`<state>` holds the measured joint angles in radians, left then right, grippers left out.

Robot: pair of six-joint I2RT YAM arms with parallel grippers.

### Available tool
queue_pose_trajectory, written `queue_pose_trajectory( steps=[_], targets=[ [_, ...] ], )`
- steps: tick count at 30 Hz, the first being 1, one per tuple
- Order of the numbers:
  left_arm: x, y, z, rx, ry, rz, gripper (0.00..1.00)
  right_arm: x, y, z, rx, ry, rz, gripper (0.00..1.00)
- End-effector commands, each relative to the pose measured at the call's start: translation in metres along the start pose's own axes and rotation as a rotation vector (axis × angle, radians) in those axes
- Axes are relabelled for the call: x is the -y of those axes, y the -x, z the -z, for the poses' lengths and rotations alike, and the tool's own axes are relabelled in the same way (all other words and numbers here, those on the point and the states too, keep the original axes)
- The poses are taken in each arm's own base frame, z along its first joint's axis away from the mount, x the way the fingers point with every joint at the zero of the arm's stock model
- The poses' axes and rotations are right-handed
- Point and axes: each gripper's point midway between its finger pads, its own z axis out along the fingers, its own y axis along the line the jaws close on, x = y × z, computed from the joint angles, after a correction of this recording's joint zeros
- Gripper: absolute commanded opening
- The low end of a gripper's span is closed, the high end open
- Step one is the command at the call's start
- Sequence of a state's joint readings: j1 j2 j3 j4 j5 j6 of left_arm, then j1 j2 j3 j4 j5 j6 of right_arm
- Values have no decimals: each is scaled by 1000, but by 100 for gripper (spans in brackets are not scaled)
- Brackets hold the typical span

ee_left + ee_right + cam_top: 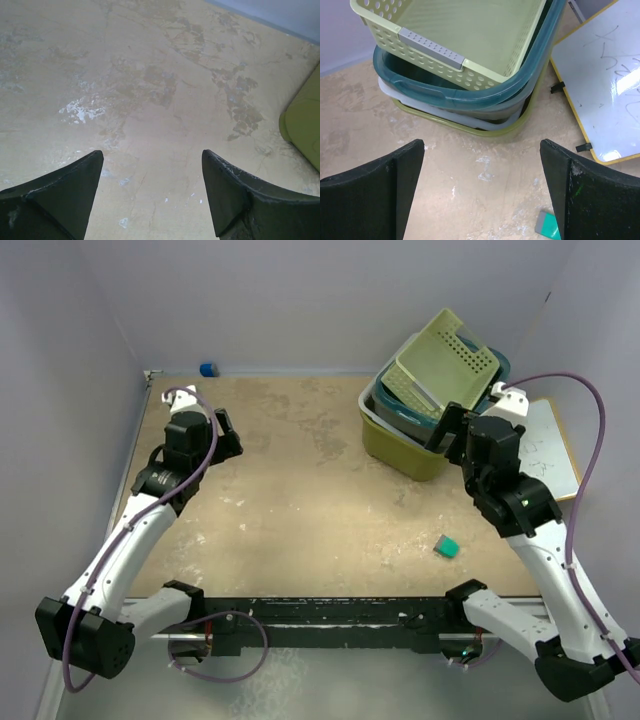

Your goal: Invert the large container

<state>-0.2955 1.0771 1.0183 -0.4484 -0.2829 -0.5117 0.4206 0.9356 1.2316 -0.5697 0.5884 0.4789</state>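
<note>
The large container (pixel 398 448) is olive green and stands upright at the back right of the table. A grey bin (pixel 378 412), a teal bin (pixel 402 421) and a pale-green perforated box (pixel 445 365) are stacked inside it. In the right wrist view only its rim (pixel 520 123) shows under the teal bin (pixel 470 98) and the tilted perforated box (pixel 470 30). My right gripper (pixel 450 432) is open and empty, just in front of the container's near right side (pixel 481 143). My left gripper (pixel 228 432) is open and empty over bare table far to the left (pixel 151 152). The container's corner (pixel 305 130) shows at that view's right edge.
A whiteboard (pixel 552 450) with a yellow frame lies right of the container, also in the right wrist view (pixel 600 85). A small teal block (pixel 447 546) lies on the table near my right arm. A small blue object (pixel 208 369) sits at the back wall.
</note>
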Motion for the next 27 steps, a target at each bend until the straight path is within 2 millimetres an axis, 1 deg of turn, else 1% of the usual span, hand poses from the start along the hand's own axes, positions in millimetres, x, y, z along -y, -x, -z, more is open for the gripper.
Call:
queue_pose_trajectory(
  steps=[1,7,13,15,17,19,21,23,24,25,27],
  targets=[
    [6,27,9,104,-33,21,78,1,13,7,54,13,-22,100],
    [10,36,18,135,-68,37,78,4,12,6,57,-1,-27,100],
    [12,37,22,147,-86,39,77,3,10,6,50,3,-23,100],
    [18,34,23,137,-121,30,77,-2,12,7,51,23,-47,100],
    [28,28,20,121,-178,26,77,-13,17,6,45,59,-66,100],
    [35,17,14,85,-209,46,77,-26,24,-4,40,75,-42,100],
    [43,4,10,44,-229,54,77,-40,26,-27,12,55,11,100],
    [51,-5,12,29,-236,42,77,-58,36,-46,-17,83,41,100],
    [54,-8,13,25,-237,34,77,-68,43,-55,-31,101,39,100],
    [56,-11,15,22,-241,29,77,-80,59,-60,-27,136,14,100],
    [56,-14,18,11,-244,24,77,-88,71,-83,-66,159,-55,99]
  ],
)
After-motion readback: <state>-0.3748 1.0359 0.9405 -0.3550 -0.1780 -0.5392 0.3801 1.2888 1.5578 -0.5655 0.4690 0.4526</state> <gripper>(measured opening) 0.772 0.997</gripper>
